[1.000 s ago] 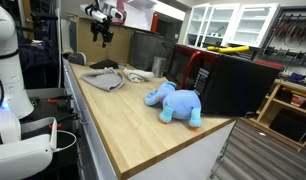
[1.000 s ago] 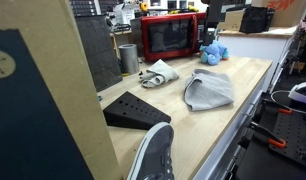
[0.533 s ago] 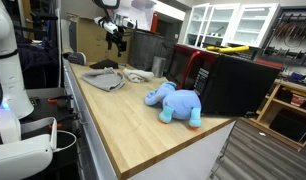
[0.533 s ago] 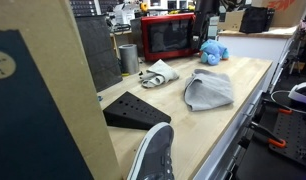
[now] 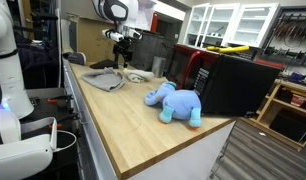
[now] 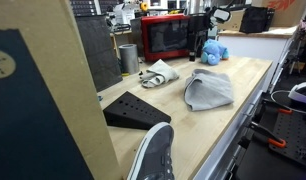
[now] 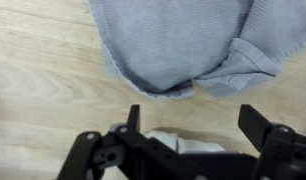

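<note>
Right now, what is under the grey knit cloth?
Around the grey knit cloth, the wooden tabletop and a white cloth show in the wrist view. The cloth lies rumpled; anything beneath it is covered and cannot be seen.

Grey cloth (image 7: 178, 40), crumpled, lying on wooden counter (image 7: 43, 70)

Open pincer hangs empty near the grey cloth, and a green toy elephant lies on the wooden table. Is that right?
Not quite. The elephant is blue, not green, as both exterior views show. The rest holds: the pincer hangs open and empty near the grey cloth, and the elephant lies on the wooden table.
</note>
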Available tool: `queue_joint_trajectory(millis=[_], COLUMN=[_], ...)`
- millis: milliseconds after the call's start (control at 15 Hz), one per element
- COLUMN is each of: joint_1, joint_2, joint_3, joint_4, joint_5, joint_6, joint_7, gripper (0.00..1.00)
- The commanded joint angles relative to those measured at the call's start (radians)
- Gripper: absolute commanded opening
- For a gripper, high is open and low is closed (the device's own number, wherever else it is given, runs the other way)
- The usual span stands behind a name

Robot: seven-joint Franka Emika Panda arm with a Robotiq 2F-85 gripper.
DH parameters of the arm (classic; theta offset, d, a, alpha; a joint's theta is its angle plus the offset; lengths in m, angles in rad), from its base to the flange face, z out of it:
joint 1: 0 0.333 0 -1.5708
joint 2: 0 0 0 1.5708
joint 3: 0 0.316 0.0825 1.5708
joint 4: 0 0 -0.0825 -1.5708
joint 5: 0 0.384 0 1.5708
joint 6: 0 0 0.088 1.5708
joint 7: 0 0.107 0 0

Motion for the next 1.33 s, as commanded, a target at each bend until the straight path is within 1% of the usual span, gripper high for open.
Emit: queue_joint_trajectory(millis=[0, 133, 267, 467, 667, 867, 933, 1000, 1067, 1267], joint_1=[-0.059, -0.087, -0.107, -0.124, -0.133, -0.138, -0.141, -0.143, -0.145, -0.153], joint_2=[0.037, 0.060, 0.083, 0.134, 0.173, 0.217, 0.228, 0.239, 0.246, 0.248], joint_3=[-0.006, -0.021, -0.035, -0.050, -0.044, -0.041, -0.042, -0.041, -0.041, -0.040], joint_4=[0.060, 0.072, 0.064, 0.049, 0.045, 0.051, 0.052, 0.056, 0.059, 0.069], joint_5=[-0.138, -0.187, -0.197, -0.164, -0.120, -0.109, -0.105, -0.102, -0.100, -0.090], joint_6=[-0.070, -0.113, -0.140, -0.163, -0.180, -0.191, -0.189, -0.194, -0.197, -0.217], joint_7=[0.114, 0.127, 0.085, -0.011, -0.106, -0.134, -0.141, -0.148, -0.147, -0.157], gripper=[1.00, 1.00, 1.00, 1.00, 1.00, 1.00, 0.75, 0.72, 0.66, 0.42])
